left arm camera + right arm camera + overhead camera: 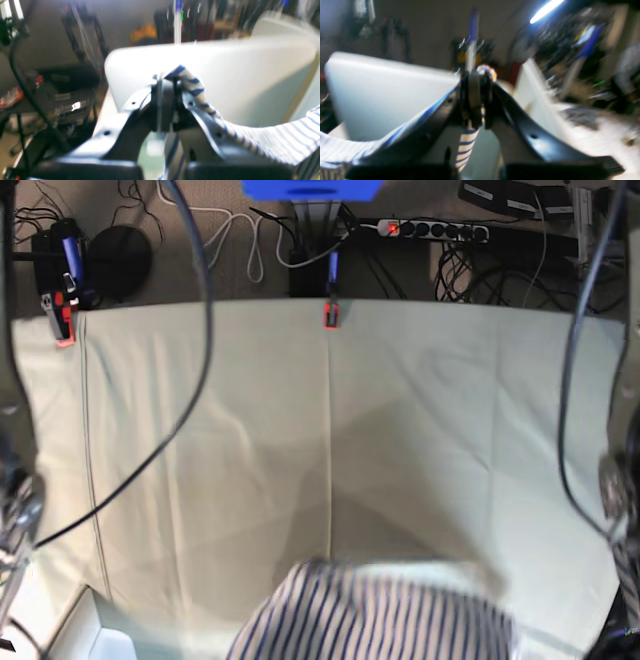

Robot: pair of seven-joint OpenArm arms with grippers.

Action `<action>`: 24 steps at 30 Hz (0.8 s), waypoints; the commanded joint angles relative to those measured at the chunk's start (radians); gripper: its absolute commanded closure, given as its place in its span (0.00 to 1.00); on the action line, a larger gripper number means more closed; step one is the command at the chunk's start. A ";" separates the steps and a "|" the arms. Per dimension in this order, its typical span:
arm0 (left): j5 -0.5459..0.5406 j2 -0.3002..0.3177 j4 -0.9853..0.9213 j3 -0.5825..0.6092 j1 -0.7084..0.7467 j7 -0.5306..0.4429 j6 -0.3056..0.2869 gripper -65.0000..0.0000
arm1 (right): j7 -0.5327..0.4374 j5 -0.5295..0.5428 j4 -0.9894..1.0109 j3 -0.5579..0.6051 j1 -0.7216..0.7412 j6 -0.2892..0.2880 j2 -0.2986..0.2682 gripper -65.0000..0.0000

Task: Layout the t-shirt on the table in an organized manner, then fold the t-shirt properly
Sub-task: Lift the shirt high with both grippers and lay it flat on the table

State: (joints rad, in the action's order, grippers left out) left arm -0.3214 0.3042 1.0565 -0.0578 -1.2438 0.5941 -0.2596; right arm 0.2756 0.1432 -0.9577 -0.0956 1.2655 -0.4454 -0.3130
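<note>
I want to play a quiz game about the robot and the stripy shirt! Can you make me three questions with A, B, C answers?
1. Where is the t-shirt in the base view?
A. near edge of the table
B. far edge by the red clamp
C. on the floor

2. What colour are the shirt's stripes?
A. red
B. green
C. blue

3. What is the left gripper doing?
A. wide open
B. shut on the shirt
C. holding a cable

Answers:
1 A, the shirt shows at the bottom of the base view.
2 C, the wrist views show blue stripes on white.
3 B, striped cloth sticks out of its closed jaws; the right gripper pinches cloth too.
</note>
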 commanded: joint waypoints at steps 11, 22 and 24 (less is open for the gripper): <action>-0.012 0.059 0.049 -0.043 0.108 -0.021 0.001 1.00 | -0.017 0.017 -0.340 -0.010 -0.261 0.000 -0.107 1.00; -0.014 0.059 0.403 -0.231 0.772 -0.018 0.000 1.00 | -0.025 0.134 -0.720 -0.249 -0.996 0.000 -0.044 1.00; -0.014 0.057 0.459 -0.267 0.882 -0.020 0.000 1.00 | -0.028 0.134 -0.786 -0.281 -1.119 0.000 -0.012 1.00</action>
State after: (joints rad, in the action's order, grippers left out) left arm -0.3218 0.3431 1.4921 -0.3157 -0.3225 0.6155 -0.2623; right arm 0.2947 0.2539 -1.7210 -0.3740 0.1158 -0.4358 -0.3080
